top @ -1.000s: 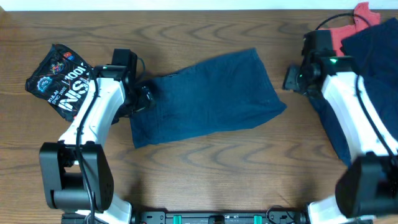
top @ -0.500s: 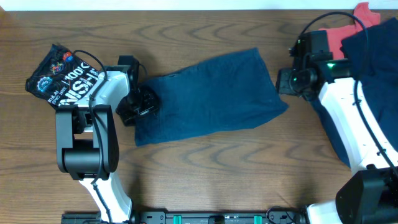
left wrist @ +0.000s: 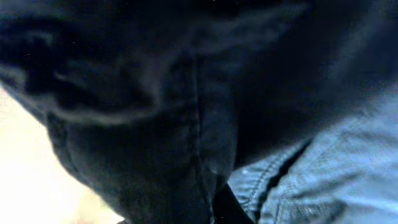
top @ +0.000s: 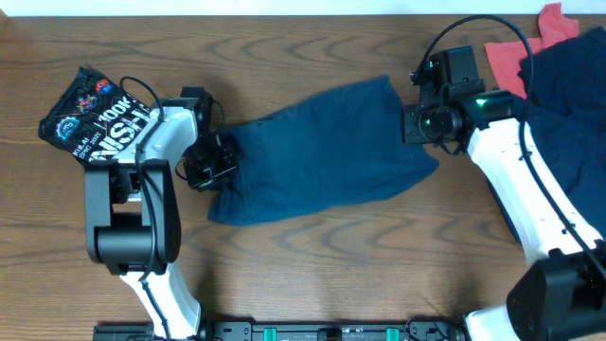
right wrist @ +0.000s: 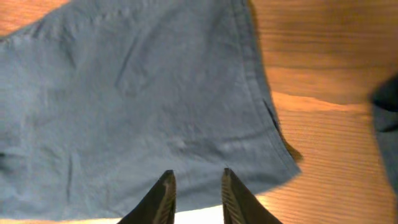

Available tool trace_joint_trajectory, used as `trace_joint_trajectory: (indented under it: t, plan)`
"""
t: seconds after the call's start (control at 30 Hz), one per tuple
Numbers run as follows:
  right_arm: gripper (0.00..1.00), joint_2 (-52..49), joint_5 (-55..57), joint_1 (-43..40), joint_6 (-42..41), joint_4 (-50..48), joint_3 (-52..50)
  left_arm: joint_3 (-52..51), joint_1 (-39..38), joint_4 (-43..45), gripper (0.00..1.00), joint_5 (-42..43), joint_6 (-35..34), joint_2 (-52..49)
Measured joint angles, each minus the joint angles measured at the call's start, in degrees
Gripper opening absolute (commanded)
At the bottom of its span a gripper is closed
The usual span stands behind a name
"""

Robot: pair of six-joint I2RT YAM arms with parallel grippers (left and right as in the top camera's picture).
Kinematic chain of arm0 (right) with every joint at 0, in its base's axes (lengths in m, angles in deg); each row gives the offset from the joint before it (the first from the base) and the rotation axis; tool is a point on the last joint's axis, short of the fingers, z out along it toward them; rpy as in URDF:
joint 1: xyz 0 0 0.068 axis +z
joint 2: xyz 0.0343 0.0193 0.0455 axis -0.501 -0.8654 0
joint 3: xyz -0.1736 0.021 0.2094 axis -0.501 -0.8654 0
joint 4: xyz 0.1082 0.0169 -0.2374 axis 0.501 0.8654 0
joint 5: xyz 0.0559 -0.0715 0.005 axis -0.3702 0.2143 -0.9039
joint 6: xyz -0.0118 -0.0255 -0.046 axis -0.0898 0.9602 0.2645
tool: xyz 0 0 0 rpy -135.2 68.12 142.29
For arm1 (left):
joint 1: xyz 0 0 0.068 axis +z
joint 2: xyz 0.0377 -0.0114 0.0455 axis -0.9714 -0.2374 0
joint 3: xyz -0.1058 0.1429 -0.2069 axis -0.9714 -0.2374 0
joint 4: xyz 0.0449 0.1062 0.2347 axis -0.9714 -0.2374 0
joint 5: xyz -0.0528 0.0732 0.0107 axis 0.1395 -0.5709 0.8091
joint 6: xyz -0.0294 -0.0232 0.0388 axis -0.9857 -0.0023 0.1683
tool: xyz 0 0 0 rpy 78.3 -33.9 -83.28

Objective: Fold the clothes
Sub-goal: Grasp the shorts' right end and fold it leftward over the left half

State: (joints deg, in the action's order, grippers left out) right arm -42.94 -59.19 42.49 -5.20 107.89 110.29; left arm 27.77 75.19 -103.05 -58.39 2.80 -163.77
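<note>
A blue denim garment (top: 322, 152) lies flat across the middle of the wooden table (top: 331, 275). My left gripper (top: 210, 161) sits at its left edge, where the cloth is bunched. In the left wrist view, dark blue fabric with a seam (left wrist: 205, 124) fills the frame right against the camera, so the jaws are shut on it. My right gripper (top: 417, 123) hovers at the garment's right edge. In the right wrist view its fingertips (right wrist: 196, 177) stand a little apart above the blue cloth (right wrist: 155, 93), with nothing pinched between them.
A black printed shirt (top: 90, 118) lies folded at the far left. A pile of navy clothes (top: 568, 85) and a red garment (top: 530, 47) fill the back right corner, under the right arm. Bare wood (right wrist: 323, 143) shows beside the garment's right hem.
The left gripper has closed on the garment's left edge, which is now puckered. The right gripper has moved left over the garment's right edge and its jaws have narrowed.
</note>
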Motion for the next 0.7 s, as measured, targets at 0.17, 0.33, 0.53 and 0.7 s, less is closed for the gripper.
trace_joint_trajectory:
  t: [0.17, 0.33, 0.53, 0.7]
  plan:
    - [0.17, -6.3, -9.0, 0.5, 2.7, -1.9, 0.0, -0.1, 0.0, -3.3, 0.06, -0.3, 0.2, 10.4]
    - [0.16, -15.4, -19.4, 5.9, 4.8, -6.1, 0.0, -0.1, -0.1, -5.9, 0.06, -0.5, 0.3, 20.4]
    - [0.16, -26.2, -28.9, 16.8, 5.4, -15.6, 0.0, -0.1, -0.1, -7.3, 0.06, 1.4, 0.4, 24.8]
    - [0.13, -30.9, -35.8, 26.2, 2.8, -25.4, 0.9, -0.1, 0.0, -6.9, 0.06, 6.1, 0.4, 26.1]
